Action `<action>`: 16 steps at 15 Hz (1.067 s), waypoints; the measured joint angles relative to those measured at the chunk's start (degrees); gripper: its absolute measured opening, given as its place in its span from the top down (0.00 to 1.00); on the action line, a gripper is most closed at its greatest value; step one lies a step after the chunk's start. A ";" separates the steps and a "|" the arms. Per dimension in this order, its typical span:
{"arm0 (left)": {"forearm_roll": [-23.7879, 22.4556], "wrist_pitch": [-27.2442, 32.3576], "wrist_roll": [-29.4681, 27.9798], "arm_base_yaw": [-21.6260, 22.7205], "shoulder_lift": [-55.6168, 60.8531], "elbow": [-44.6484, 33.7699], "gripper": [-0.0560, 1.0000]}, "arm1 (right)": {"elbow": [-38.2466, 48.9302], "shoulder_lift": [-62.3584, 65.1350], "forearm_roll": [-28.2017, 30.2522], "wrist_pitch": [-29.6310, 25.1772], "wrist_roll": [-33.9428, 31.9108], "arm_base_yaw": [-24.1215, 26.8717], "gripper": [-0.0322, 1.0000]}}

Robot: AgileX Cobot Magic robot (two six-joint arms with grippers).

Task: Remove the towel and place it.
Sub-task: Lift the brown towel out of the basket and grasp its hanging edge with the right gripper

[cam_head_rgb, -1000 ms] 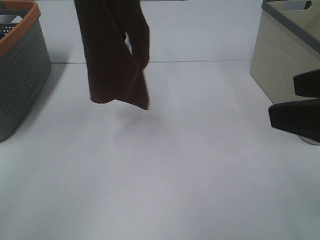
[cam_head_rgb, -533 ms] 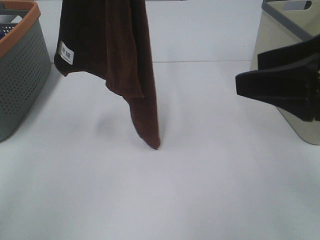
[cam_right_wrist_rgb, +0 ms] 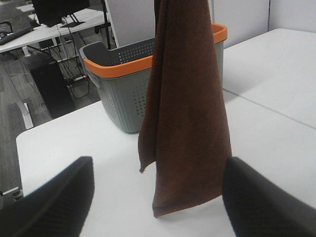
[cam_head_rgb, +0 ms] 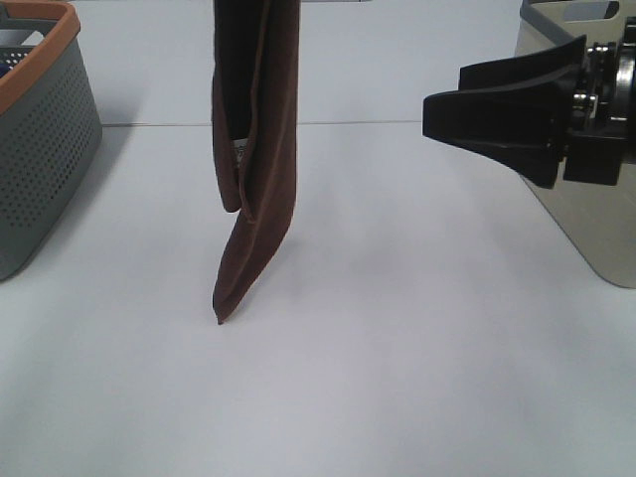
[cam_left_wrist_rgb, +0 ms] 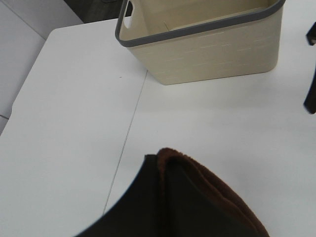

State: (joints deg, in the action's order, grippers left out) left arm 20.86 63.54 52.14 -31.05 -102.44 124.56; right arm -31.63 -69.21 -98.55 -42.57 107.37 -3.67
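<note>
The dark reddish-brown towel hangs in a long fold from above the top edge of the exterior view. Its lowest tip hangs above the white table left of centre. It also shows in the left wrist view, bunched right under the camera, where my left gripper's fingers are shut on it. My right gripper is open and empty. It hovers at the right, level with the towel and well apart from it. In the right wrist view the towel hangs between the two spread fingers.
A grey perforated basket with an orange rim stands at the far left and shows behind the towel in the right wrist view. A beige bin with a grey rim stands at the far right, under the right arm.
The towel has come lower and hangs narrower, its tip still above the table. My right gripper has moved left toward the towel.
</note>
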 joint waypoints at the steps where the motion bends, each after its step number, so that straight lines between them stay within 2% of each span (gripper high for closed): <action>1: -0.17 -0.80 0.17 -1.09 -0.52 0.00 0.95 | -1.03 -2.41 -0.29 -0.80 0.23 0.00 0.36; 4: -0.46 -3.84 -0.34 -1.89 -2.18 0.00 0.95 | -3.38 -9.51 -0.40 -5.67 0.40 0.00 0.36; 7: -0.57 -7.28 -1.15 -1.89 -2.64 0.00 0.95 | -3.44 -10.89 -0.40 -9.91 0.40 0.00 0.36; 11: -1.43 -9.80 -1.26 -1.89 -3.44 0.00 0.95 | -5.16 -11.06 -0.57 -10.37 0.40 -0.17 0.37; 13: -1.49 -10.60 -1.32 -1.89 -4.18 0.00 0.95 | -7.10 -11.17 -0.52 -4.41 0.69 -3.90 0.38; 16: -2.01 -11.40 -1.32 -1.89 -4.70 0.00 0.95 | -10.83 -12.78 -0.52 10.83 1.66 -12.20 0.38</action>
State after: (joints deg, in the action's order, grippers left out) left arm 18.85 52.14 50.82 -32.95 -107.14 124.56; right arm -42.46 -81.99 -99.06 -31.74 109.03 -15.87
